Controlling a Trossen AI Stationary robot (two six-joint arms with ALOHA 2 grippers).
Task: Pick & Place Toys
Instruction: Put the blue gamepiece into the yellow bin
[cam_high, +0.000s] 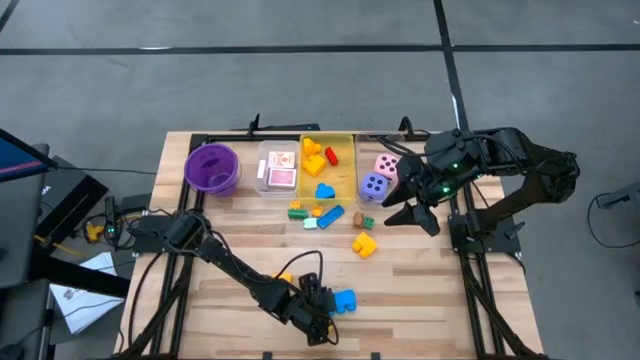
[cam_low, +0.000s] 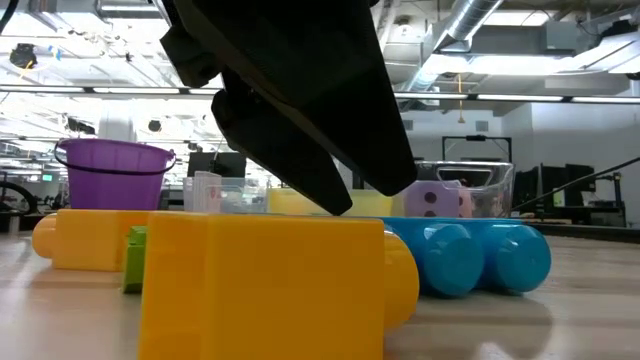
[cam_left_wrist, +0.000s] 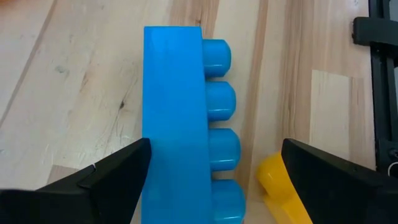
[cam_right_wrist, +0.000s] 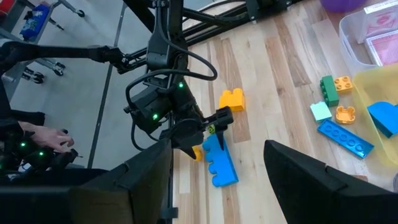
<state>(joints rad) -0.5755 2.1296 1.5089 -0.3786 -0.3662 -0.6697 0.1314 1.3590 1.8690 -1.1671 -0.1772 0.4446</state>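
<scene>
Now | blue block (cam_left_wrist: 186, 124) lying on the table (cam_left_wrist: 74, 81), between the spread fingers of the left hand (cam_left_wrist: 208, 180) | likely light, rigid, slick plastic | grip flat long sides, not studs

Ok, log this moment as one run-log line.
left gripper: open, straddling blue block, near table edge | right gripper: open, empty, beside dice bin | grasp: not yet closed

Purple bowl (cam_high: 211, 167) — clear bin (cam_high: 266, 170) — yellow bin (cam_high: 349, 160)
</scene>
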